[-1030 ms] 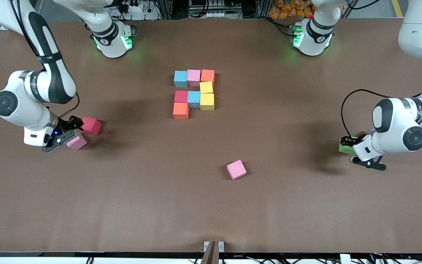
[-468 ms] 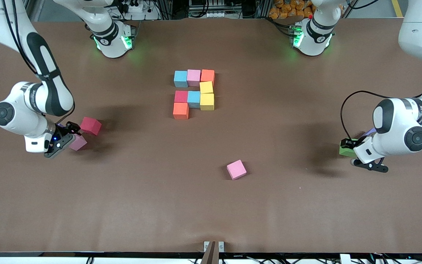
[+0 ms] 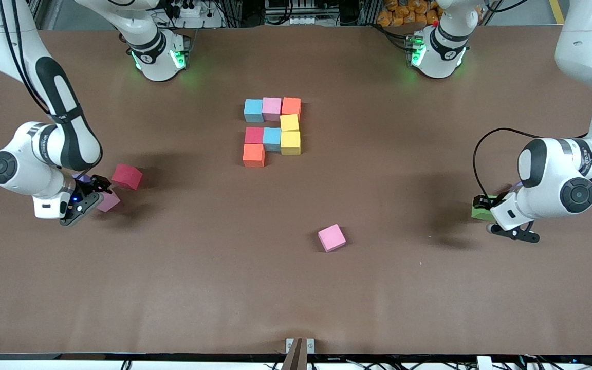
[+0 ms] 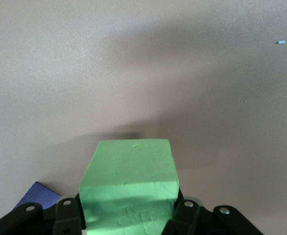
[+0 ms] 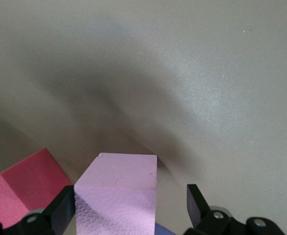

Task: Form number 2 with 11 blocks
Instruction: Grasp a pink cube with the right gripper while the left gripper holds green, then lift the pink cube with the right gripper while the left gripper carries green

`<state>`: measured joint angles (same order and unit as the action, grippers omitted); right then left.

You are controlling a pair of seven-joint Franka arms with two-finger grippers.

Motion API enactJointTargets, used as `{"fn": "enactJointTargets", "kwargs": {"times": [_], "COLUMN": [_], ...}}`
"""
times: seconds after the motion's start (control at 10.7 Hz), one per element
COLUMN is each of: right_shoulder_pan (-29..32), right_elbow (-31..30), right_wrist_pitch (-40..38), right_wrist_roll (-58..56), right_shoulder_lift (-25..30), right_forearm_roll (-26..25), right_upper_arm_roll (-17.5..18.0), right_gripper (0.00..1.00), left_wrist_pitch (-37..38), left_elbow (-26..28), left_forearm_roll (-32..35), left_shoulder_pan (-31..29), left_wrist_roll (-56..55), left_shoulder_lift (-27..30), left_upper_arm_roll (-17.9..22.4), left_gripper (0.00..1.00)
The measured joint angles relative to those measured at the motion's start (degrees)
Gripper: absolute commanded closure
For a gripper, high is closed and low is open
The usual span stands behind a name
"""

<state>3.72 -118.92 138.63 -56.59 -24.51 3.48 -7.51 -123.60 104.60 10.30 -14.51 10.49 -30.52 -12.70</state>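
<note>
Front view, left gripper (image 3: 487, 209): clamped on green block (image 3: 479, 211), now holding still.
Right gripper (image 3: 92, 196): fingers apart, settling around pale pink block (image 3: 108, 201).
Number 2 (image 3: 272, 131): eight cubes; both pickups under way.

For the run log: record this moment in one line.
left gripper: shut on green block | right gripper: open around lilac block, beside red block | number 2: eight blocks placed | pink block: loose

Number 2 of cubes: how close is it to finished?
Eight cubes of the number 2 are placed; its bottom row is missing. The left gripper is shut on the green cube; the right gripper stands open around a pale pink cube. A red cube and pink cube lie loose.
</note>
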Motion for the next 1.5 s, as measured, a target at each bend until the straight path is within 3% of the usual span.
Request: {"fn": "enactJointTargets", "kwargs": {"times": [0.19,0.56,0.75,1.03,1.5], "right_shoulder_pan": [0.1,0.4,0.4,0.4,-4.1], "right_elbow": [-0.1,-0.2,-0.1,0.2,6.3], "right_wrist_pitch": [-1.1,-2.2,-2.3,-3.1,-10.0], "right_wrist_roll": [0.0,-0.2,-0.2,-0.2,7.5], "right_shoulder_lift": [-0.1,-0.2,-0.1,-0.1,0.4], "right_forearm_roll": [1.8,2.9,3.1,3.7,6.3], "right_upper_arm_roll": [-0.7,-1.9,-1.9,-1.9,-1.3], "right_gripper": [0.05,0.63,0.78,0.83,0.83], "left_wrist_pitch": [0.0,0.1,0.1,0.2,0.2], "left_elbow": [0.0,0.0,0.0,0.0,0.0], "left_forearm_roll": [0.0,0.0,0.0,0.0,0.0], "left_shoulder_pan": [0.0,0.1,0.2,0.3,0.3], "left_wrist_roll": [0.0,0.0,0.0,0.0,0.0], "left_shoulder_lift": [0.0,-0.1,-0.1,-0.1,-0.4], "left_upper_arm_roll": [0.0,0.0,-0.1,-0.1,-0.1], "left_gripper": [0.96,0.96,0.96,0.96,0.96]}}
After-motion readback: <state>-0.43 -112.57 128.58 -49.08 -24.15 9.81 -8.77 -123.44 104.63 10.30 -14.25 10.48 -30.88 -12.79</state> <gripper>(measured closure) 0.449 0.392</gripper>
